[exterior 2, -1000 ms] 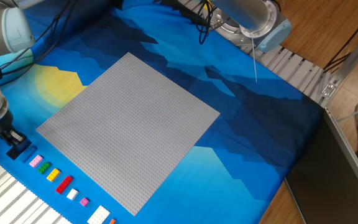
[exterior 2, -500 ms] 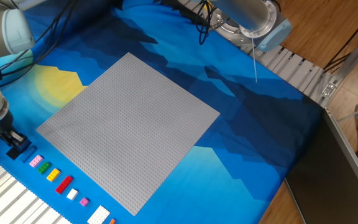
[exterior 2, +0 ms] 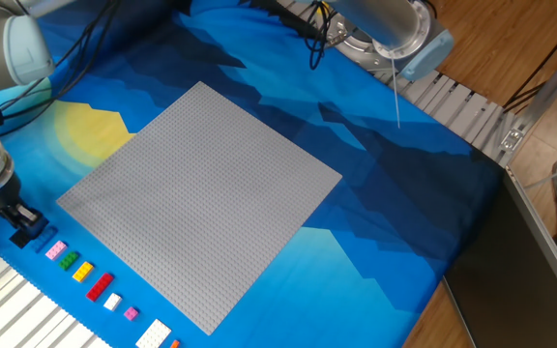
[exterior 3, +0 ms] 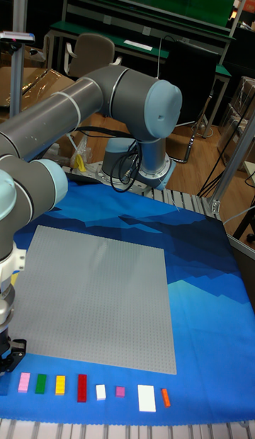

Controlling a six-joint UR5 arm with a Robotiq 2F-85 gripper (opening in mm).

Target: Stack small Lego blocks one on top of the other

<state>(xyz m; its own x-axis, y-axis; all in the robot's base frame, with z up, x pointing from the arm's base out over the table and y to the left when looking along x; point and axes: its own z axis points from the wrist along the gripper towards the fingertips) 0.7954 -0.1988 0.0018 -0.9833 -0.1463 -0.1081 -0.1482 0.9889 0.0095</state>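
Note:
A row of small Lego blocks lies along the cloth's front edge: pink point(exterior 2: 54, 249) point(exterior 3: 25, 382), green point(exterior 2: 67, 260) point(exterior 3: 41, 384), yellow point(exterior 2: 82, 271) point(exterior 3: 60, 385), red point(exterior 2: 100, 285) point(exterior 3: 82, 387), small white point(exterior 2: 112, 302) point(exterior 3: 100, 391), purple point(exterior 2: 131, 313) point(exterior 3: 120, 391), a larger white point(exterior 2: 153, 335) point(exterior 3: 146, 398) and orange point(exterior 2: 174, 343) point(exterior 3: 166, 397). My gripper point(exterior 2: 19, 218) point(exterior 3: 8, 355) is low at the row's left end, right by a blue block point(exterior 2: 33, 232). The spacing of its dark fingers is unreadable.
The large grey studded baseplate point(exterior 2: 201, 193) point(exterior 3: 99, 290) lies mid-cloth, just behind the row. The arm's base point(exterior 2: 385, 29) point(exterior 3: 138, 163) stands at the far edge. Ribbed metal table edges point(exterior 2: 462, 106) border the blue cloth.

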